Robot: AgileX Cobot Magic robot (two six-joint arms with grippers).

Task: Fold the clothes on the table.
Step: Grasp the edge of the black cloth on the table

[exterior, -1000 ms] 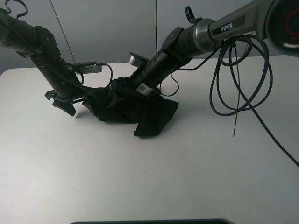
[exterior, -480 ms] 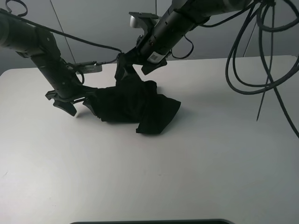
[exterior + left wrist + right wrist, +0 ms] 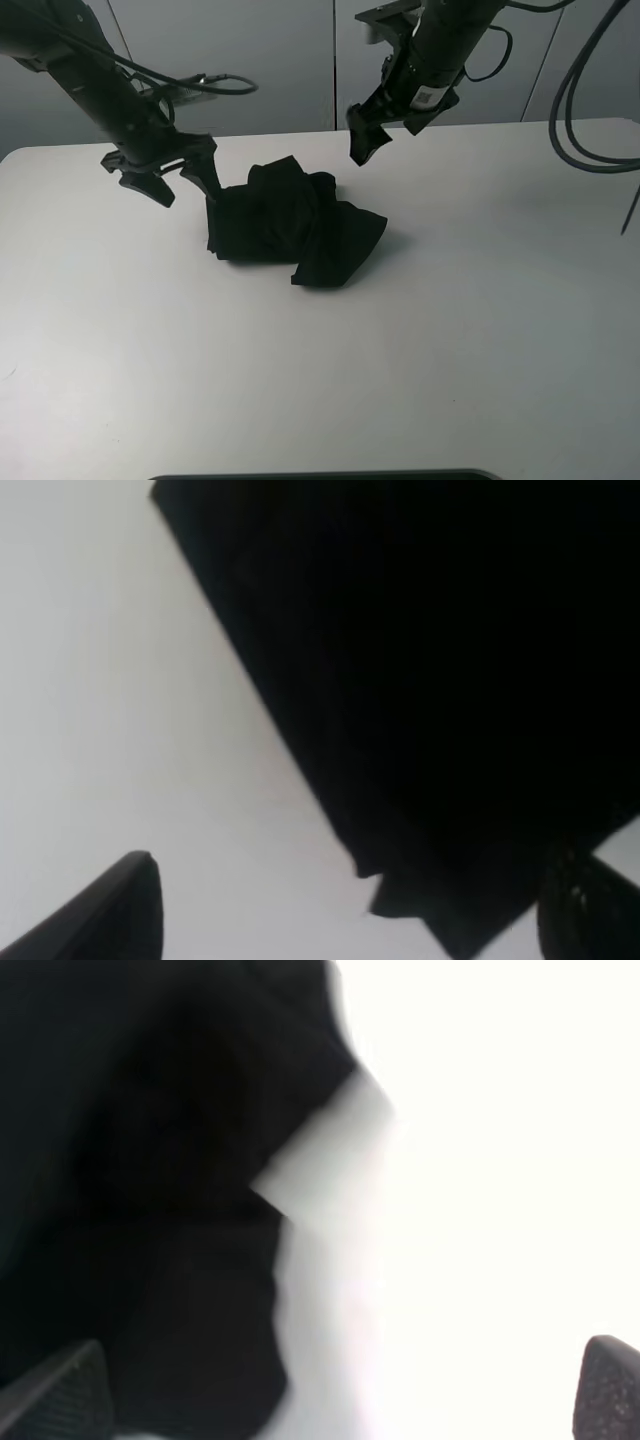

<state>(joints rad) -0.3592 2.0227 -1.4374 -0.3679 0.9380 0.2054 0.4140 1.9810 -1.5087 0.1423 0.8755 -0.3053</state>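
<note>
The clothes, a black T-shirt (image 3: 290, 225), lie crumpled in a heap on the white table (image 3: 450, 330), left of centre; the print and neck label are hidden. My left gripper (image 3: 178, 184) is open and hangs at the heap's left edge, one finger close to the cloth. The left wrist view shows the shirt (image 3: 440, 680) past the open gripper (image 3: 350, 920), with nothing between the fingers. My right gripper (image 3: 362, 145) is open and empty, raised above the table behind and right of the heap. The blurred right wrist view shows the shirt (image 3: 150, 1180) below the open gripper (image 3: 330, 1405).
Black cables (image 3: 590, 110) hang from the right arm at the back right. A grey panelled wall (image 3: 280, 60) stands behind the table's far edge. A dark strip (image 3: 320, 474) lies along the table's front edge.
My right gripper moved away from the shirt and rose up and back to the right. My left gripper rose from the table.
</note>
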